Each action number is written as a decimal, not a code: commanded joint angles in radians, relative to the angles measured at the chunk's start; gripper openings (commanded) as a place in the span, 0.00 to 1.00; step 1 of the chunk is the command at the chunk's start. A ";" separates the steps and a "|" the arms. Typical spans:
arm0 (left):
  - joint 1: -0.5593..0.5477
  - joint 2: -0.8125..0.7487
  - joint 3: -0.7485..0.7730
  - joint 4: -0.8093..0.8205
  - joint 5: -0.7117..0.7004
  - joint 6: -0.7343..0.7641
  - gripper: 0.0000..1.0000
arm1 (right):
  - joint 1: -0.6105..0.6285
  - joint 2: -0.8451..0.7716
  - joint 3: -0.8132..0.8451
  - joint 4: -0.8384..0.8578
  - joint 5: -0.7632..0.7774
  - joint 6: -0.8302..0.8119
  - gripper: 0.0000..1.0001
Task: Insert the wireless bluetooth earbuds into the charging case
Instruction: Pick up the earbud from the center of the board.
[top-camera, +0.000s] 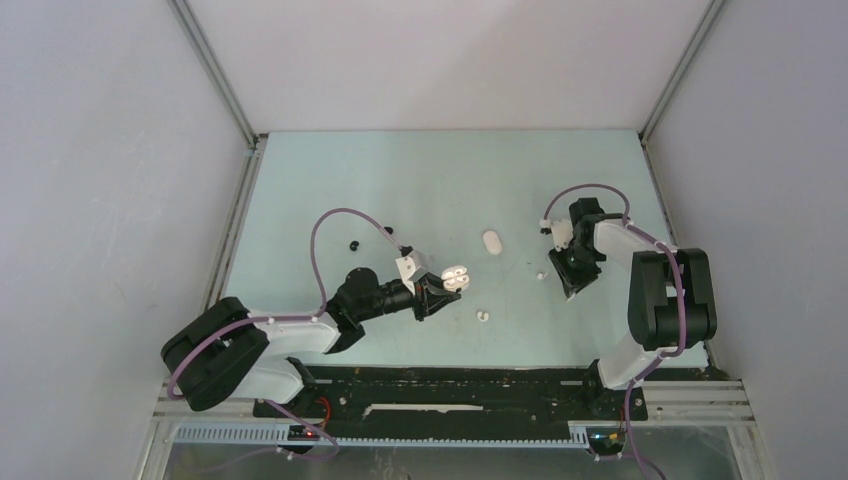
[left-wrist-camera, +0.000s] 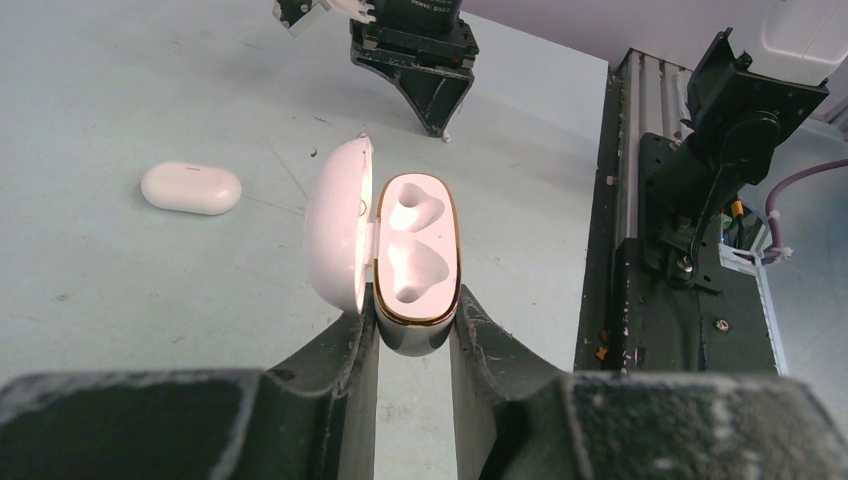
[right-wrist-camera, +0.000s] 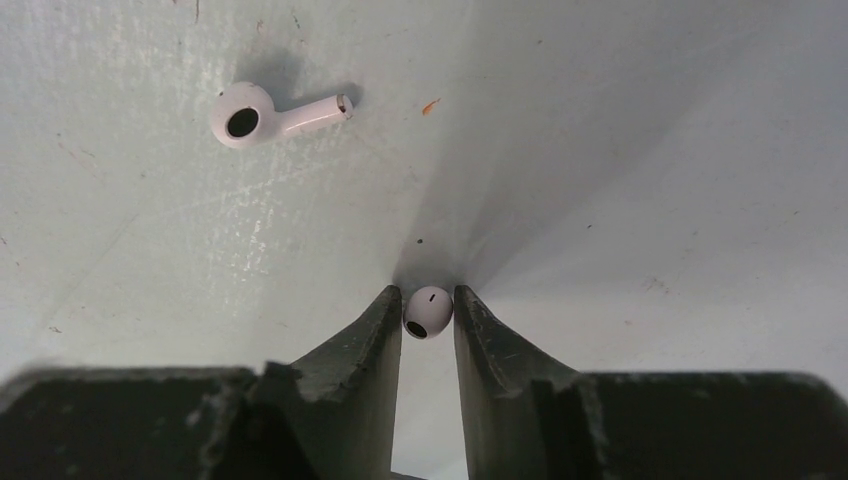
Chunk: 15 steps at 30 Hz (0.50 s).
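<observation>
My left gripper (left-wrist-camera: 415, 322) is shut on the lower end of a white charging case (left-wrist-camera: 416, 255) with a gold rim. The case's lid (left-wrist-camera: 338, 235) stands open to the left and both sockets are empty. In the top view this case (top-camera: 453, 278) is held just above the table's middle. My right gripper (right-wrist-camera: 428, 300) has its tips down on the table, with a small white earbud (right-wrist-camera: 428, 312) between them, not yet pinched. A second white earbud (right-wrist-camera: 270, 115) with a stem lies on the table to the gripper's upper left.
A closed white case (top-camera: 491, 241) lies behind the table's middle, also in the left wrist view as the oval case (left-wrist-camera: 190, 187). Another white earbud (top-camera: 483, 315) lies near the front. Two tiny black buds (top-camera: 353, 244) lie at the left. Metal rails border the table.
</observation>
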 joint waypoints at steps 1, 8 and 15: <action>0.004 0.000 0.027 0.012 0.012 -0.011 0.00 | -0.007 -0.021 -0.010 -0.014 0.001 0.003 0.31; 0.003 0.003 0.031 0.006 0.018 -0.012 0.00 | -0.011 -0.012 -0.010 -0.017 0.013 0.011 0.29; 0.003 0.008 0.036 0.000 0.023 -0.014 0.00 | -0.010 -0.020 -0.014 -0.025 0.012 0.018 0.27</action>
